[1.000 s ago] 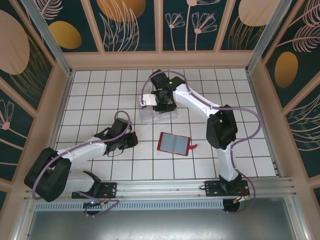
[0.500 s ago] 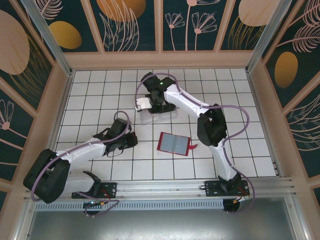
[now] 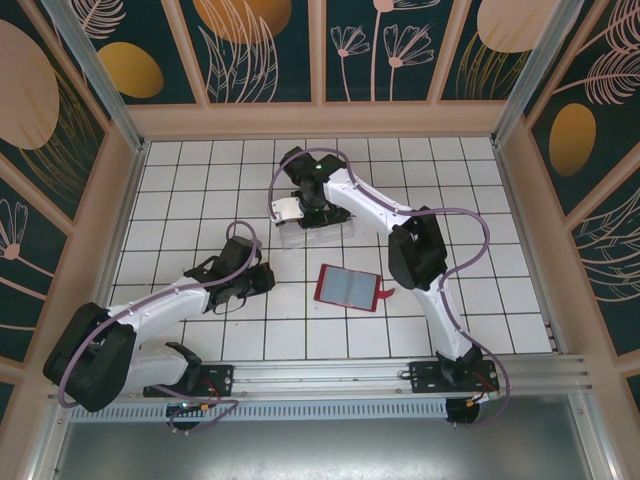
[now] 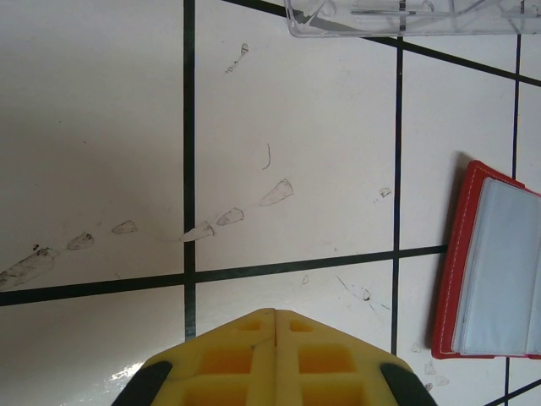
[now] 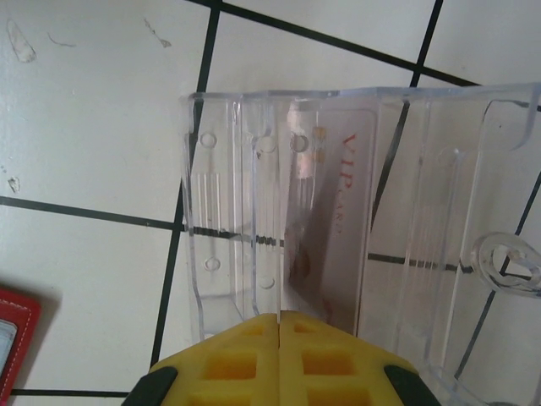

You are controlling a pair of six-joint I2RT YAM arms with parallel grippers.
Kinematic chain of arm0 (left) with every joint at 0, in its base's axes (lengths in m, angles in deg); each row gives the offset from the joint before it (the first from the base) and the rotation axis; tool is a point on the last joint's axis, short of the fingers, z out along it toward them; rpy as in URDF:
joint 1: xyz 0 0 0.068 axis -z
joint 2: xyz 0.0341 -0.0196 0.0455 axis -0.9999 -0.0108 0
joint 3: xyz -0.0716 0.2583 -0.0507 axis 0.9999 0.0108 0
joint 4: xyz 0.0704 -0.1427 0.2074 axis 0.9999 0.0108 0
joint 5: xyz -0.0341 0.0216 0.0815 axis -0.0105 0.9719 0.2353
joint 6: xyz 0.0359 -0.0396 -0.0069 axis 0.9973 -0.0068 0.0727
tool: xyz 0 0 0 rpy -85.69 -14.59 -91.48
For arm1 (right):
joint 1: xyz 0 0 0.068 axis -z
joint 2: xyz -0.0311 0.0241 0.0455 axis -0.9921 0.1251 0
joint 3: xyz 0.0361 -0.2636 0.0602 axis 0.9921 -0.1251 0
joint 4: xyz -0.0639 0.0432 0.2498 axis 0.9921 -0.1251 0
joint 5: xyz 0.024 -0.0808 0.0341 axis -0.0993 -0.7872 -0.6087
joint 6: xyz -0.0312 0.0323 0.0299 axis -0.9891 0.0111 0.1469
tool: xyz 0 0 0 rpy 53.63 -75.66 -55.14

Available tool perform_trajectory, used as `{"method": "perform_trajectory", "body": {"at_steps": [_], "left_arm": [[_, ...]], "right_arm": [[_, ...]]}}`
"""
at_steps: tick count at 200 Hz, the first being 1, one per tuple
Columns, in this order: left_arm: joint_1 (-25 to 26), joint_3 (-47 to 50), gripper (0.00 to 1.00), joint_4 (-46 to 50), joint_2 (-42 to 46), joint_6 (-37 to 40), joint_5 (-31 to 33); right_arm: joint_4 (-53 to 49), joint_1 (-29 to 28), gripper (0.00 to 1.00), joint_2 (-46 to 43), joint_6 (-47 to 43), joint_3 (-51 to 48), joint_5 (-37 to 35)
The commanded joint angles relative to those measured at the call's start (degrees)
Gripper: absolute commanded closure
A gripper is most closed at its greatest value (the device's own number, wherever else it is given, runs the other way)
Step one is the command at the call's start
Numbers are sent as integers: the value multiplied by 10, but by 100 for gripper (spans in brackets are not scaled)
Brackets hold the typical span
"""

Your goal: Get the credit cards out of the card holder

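The card holder (image 3: 348, 288) lies open on the tiles, red outside, grey-blue inside facing up, its tab pointing right. In the left wrist view it sits at the right edge (image 4: 494, 266); its red corner also shows (image 5: 15, 338). My left gripper (image 4: 276, 311) is shut and empty, hovering over bare tile left of the holder (image 3: 262, 280). My right gripper (image 5: 280, 315) is shut with nothing held, just above the clear tray (image 3: 316, 230). One credit card (image 5: 330, 203), with red VIP lettering, stands in a middle compartment of the tray, just right of the fingertips.
The clear plastic compartment tray (image 5: 215, 254) lies behind the holder. Wooden walls and metal posts ring the white tiled floor (image 3: 200, 180). Open tiles lie to the left, right and front of the holder.
My right gripper has shifted a little to the left over the tray, and its elbow swung left. The left arm and the card holder have stayed put.
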Motion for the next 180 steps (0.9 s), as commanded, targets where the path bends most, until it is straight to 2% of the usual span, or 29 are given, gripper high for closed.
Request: {"method": "perform_trajectory", "body": {"at_steps": [1,77,131,157,180], "left_arm": [[-5,1,100,10,-3,1,2],[-5,2,100,11,-3,1,1],[-5,8,100,18,10,1,7],[-5,12,100,17,14,-2,8],[-5,12,100,16,15,-2,8]], "right_arm": [[-24,-4,100,1,-5,14,-22],[-1,-16,100,8,-13,15,-37],[34,-28,100,24,-22,19,-74],[39,-30,90,24,-21,29,-77],[45,-31,88,23,-22,30,-84]]}}
